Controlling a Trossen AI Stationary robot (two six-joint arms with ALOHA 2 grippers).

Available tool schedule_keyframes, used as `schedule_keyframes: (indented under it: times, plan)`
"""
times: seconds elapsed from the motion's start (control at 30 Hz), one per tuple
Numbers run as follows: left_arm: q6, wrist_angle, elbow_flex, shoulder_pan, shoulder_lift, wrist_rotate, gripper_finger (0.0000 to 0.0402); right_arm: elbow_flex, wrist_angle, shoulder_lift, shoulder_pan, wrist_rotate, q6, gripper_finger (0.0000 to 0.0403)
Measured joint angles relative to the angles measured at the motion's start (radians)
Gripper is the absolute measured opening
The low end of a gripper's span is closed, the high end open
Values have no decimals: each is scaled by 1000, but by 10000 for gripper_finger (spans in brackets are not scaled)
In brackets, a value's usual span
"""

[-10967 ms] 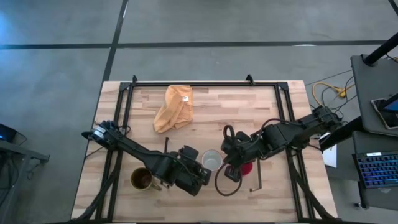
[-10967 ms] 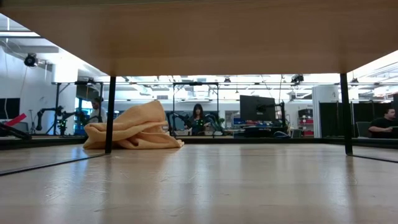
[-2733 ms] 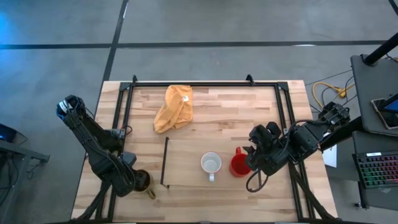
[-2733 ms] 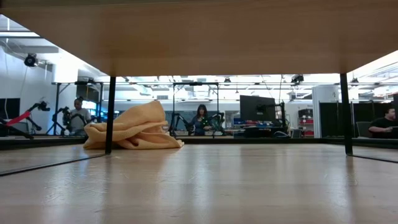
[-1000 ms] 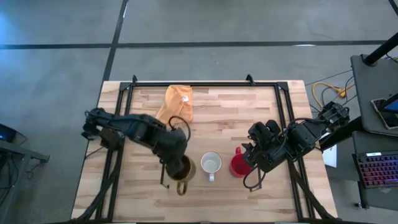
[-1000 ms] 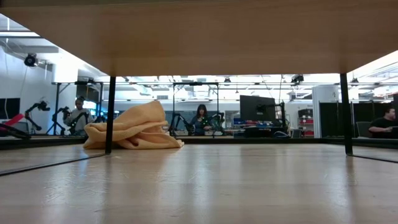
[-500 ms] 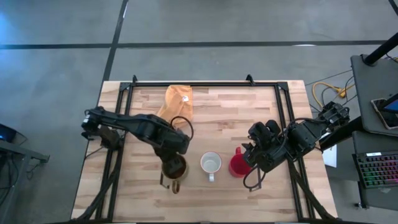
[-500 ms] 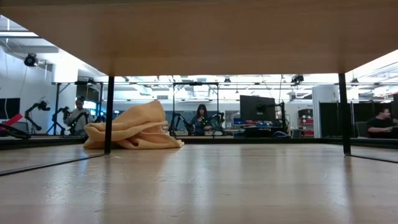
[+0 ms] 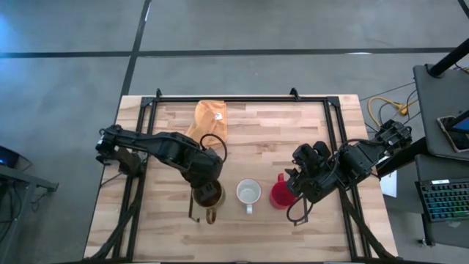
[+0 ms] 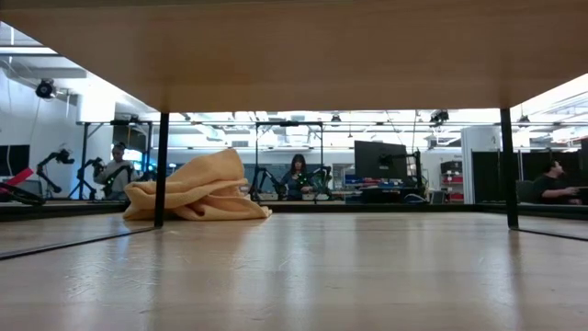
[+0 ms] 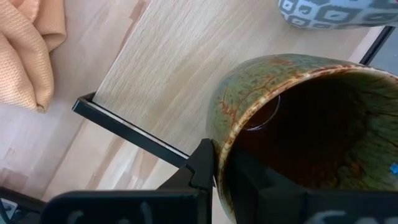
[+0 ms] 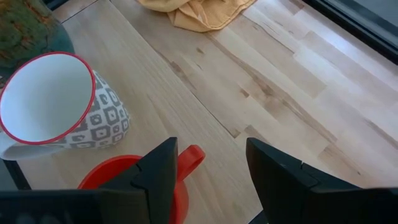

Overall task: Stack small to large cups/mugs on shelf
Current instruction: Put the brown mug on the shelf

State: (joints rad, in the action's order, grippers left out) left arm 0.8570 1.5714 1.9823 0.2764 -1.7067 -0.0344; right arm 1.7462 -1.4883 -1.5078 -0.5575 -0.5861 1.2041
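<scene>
The brown-gold mug (image 9: pixel 211 196) is over the left end of the light-wood shelf (image 9: pixel 242 170), handle (image 9: pixel 210 216) toward the near edge. My left gripper (image 9: pixel 206 184) is shut on its rim. The white patterned mug (image 9: pixel 248 193) and the small red mug (image 9: pixel 281 195) stand upright on the shelf to its right. My right gripper (image 9: pixel 292 192) is open just right of the red mug. The red handle (image 12: pixel 189 155) lies between its fingers; I see no touch. The low view shows the shelf's underside (image 10: pixel 294 55). My left gripper pinches the brown-gold mug's wall at the rim (image 11: pixel 219 146), one finger inside the mug and one outside. It holds the far side of the rim, opposite the handle, coming from above. Whether the mug's base rests on the shelf I cannot tell.
A yellow-orange cloth (image 9: pixel 205 126) lies bunched on the table behind the shelf's left end. The shelf's black rail (image 11: pixel 130 127) runs close beside the brown-gold mug. Bare tabletop lies to the far right (image 9: pixel 293 125). People and equipment show in the room beyond (image 10: pixel 294 175).
My left gripper has closed on the brown-gold mug and moved it a little to the right, over the shelf's left end. The handle now sits a little farther from the near edge.
</scene>
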Motion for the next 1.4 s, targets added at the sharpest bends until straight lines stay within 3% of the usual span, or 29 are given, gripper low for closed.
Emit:
schedule_keyframes:
  times: [0.3, 0.57, 1.17, 1.4]
  plan:
    - [-2, 0, -1, -2, -8, -1, 9, 0, 0, 0, 0, -1, -5, 185]
    - [0, -26, -2, -2, -8, -8, 37, 0, -1, 0, 0, -1, -11, 185]
    - [-6, -50, -3, -7, -8, -7, 42, 0, -4, 0, 0, -1, -11, 185]
    - [-1, -44, -4, -7, -8, 43, 42, 0, -5, 0, 0, 0, -17, 185]
